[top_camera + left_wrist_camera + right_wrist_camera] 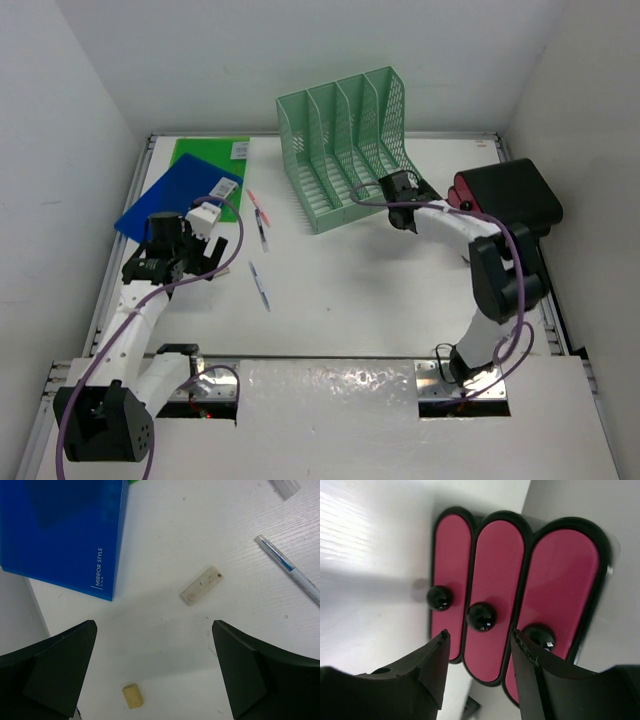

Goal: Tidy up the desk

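The white desk (360, 290) holds a mint-green mesh file rack (340, 150), a blue folder (175, 195) lying partly over a green folder (210, 152), and three pens (262, 225) (260, 287). My left gripper (160, 262) is open and empty just below the blue folder. In the left wrist view it (154, 627) hovers over bare desk, with the blue folder (60, 530), a small white tag (201, 585), a cork-coloured piece (132, 696) and a pen (290, 570) around it. My right gripper (428, 196) (480, 634) is open and empty, facing the pink drawers (490, 580).
A black drawer unit (515, 195) with three pink drawer fronts and black knobs (481, 616) stands at the right edge. The file rack is close to the left of my right arm. Silver rails run along the desk's edges; white walls enclose it.
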Available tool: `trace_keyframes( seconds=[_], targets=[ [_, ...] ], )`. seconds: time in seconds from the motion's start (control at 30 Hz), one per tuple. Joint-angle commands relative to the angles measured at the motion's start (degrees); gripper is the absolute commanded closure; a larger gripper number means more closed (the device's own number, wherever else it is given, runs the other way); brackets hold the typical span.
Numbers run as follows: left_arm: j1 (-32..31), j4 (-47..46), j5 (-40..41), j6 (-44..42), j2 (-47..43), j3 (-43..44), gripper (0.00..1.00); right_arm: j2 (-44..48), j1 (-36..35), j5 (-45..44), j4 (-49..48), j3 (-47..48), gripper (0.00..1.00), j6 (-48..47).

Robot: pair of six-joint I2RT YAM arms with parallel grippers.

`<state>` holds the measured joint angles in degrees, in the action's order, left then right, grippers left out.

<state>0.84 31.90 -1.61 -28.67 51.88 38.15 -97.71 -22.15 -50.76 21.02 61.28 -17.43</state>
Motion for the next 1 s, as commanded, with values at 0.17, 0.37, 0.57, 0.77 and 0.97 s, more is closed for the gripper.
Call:
trace_keyframes(
  seconds=[0.17,0.37,0.57,0.77,0.97],
  targets=[
    [-0.3,-2.5,0.2,-0.1,0.7,0.8,0.00,-7.1,3.4,-10.8,0.7,3.7,0.50,-3.9],
    [-0.3,-2.1,-0.2,-0.3,0.8,1.3,0.01,-8.5,3.9,-11.4,-1.8,3.3,0.52,-5.2],
    [-0.4,-1.5,-0.9,-0.8,-0.1,1.3,0.00,-10.2,4.1,-12.8,-2.6,2.0,0.56,-5.2],
    [-0.3,-1.0,-1.0,-1.2,0.2,1.3,0.00,-10.5,4.0,-13.7,-5.8,0.9,0.59,-5.6],
    [-0.3,-1.2,-0.9,-1.0,0.2,1.2,0.00,-10.2,4.0,-13.0,-9.1,-0.5,0.65,-5.9]
  ],
)
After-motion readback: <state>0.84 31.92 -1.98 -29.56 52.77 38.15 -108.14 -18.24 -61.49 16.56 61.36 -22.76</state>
